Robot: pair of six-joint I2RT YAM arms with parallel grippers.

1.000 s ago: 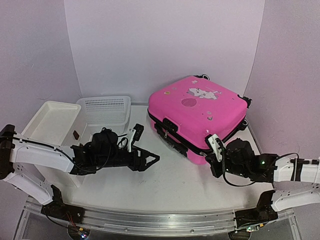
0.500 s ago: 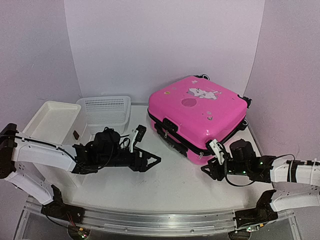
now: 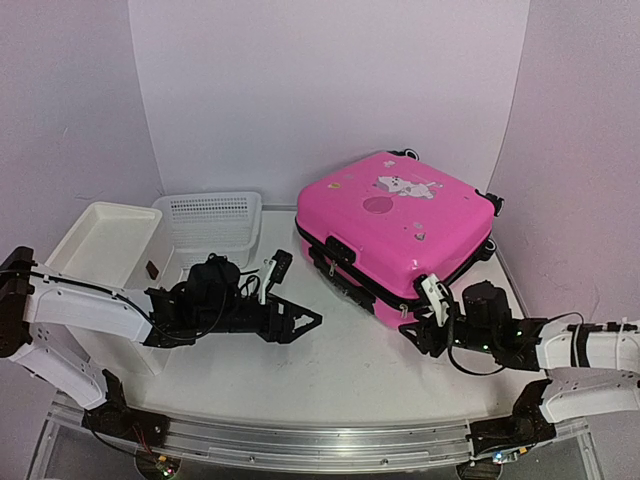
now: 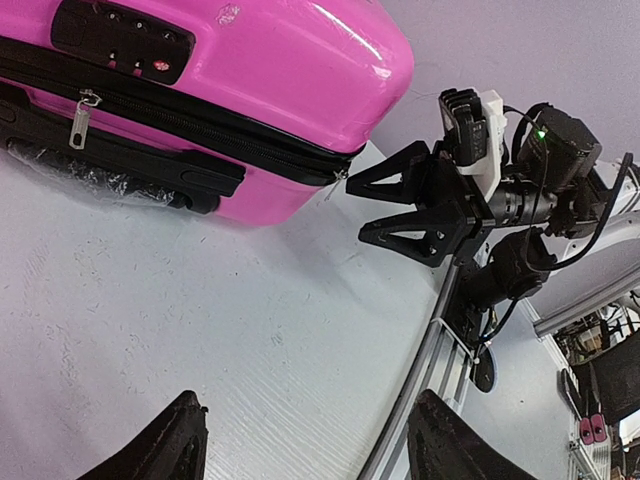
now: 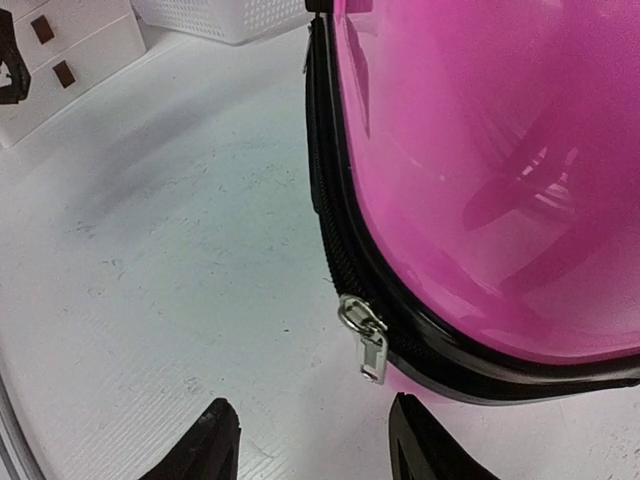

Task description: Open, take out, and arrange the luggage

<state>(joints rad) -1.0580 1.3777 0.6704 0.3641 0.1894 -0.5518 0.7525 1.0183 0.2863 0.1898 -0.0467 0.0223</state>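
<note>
The luggage [image 3: 395,225], a glossy pink hard-shell suitcase with cartoon stickers, lies flat at the back right of the table, its black zipper line closed around the side. A silver zipper pull [image 5: 370,345] hangs at its near corner. My right gripper [image 3: 418,330] stands open just in front of that corner; its fingertips [image 5: 212,440] straddle the spot below the pull without touching it. The left gripper [image 3: 305,322] is open over bare table mid-left, pointing toward the suitcase. In the left wrist view the suitcase's lock [image 4: 120,40] and another zipper pull [image 4: 80,120] show.
A white mesh basket [image 3: 210,225] and a white drawer unit [image 3: 105,245] sit at the back left. Pale walls close in behind and on both sides. The metal rail [image 3: 300,445] with the arm bases runs along the near edge.
My right gripper has opened at the suitcase's near corner, leaving the zipper pull hanging free. The left arm has barely moved.
</note>
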